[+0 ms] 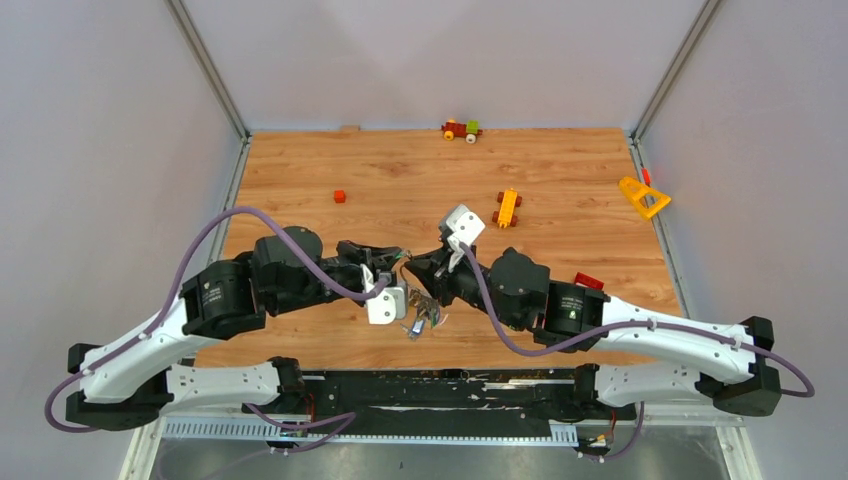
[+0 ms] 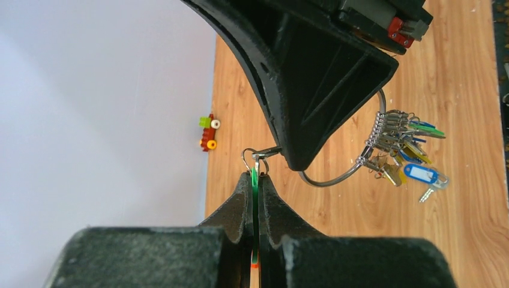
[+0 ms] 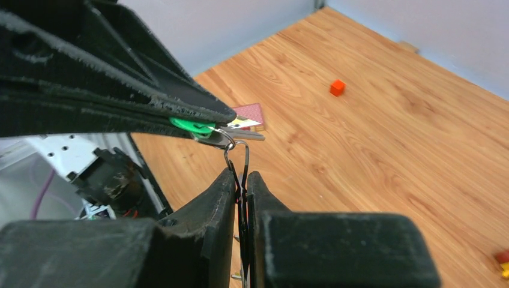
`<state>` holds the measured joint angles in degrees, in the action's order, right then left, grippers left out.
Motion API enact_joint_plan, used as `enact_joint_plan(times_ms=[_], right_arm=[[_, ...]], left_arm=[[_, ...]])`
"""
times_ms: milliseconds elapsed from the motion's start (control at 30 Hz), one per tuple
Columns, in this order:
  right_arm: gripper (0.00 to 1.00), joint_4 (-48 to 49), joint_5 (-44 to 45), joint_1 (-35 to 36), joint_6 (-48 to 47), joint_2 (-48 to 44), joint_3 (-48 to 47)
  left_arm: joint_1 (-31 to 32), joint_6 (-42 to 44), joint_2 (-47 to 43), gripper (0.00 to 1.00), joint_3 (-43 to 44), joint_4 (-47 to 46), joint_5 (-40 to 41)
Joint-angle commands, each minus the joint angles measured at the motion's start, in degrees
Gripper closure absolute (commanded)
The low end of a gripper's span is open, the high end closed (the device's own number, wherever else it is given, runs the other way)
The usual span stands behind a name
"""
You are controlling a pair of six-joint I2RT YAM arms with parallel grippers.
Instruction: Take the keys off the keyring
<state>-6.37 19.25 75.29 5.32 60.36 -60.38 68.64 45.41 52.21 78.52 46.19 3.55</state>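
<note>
Gripping 1 green-tagged key (image 3: 191, 126), the left hand (image 2: 256, 176) faced the right hand (image 3: 241, 179), which pinched the keyring (image 2: 336, 180) carrying the other keys (image 2: 402, 141).

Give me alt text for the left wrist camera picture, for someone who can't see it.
The left gripper is shut on a green plastic key tag, while the black right gripper above holds the thin silver wire keyring. A bunch of metal keys with blue, green and yellow tags hangs on that loop, the wooden table behind.
</note>
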Motion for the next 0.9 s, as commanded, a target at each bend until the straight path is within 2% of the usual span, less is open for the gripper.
enact_joint_plan(times_ms=[0, 133, 300, 867], right_arm=[[1.00, -10.8, 12.9, -0.1, 1.2, 2.2, -7.1], [1.00, -15.2, 17.3, -0.1, 1.4, 4.0, -10.9], [1.00, -16.9, 19.9, -0.5, 2.9, 5.0, -12.9], [1.00, -5.9, 21.0, -0.9, 5.2, -3.9, -7.3]], left_arm=[[0.1, -2.7, -2.7, 1.00, -2.6, -9.2, 3.5], [0.2, -3.6, -4.5, 1.00, -7.1, -13.0, 5.8], [0.2, -3.8, -5.4, 1.00, -9.8, -14.5, 4.8], [0.2, -6.0, -4.1, 1.00, -16.4, -14.3, 1.2]])
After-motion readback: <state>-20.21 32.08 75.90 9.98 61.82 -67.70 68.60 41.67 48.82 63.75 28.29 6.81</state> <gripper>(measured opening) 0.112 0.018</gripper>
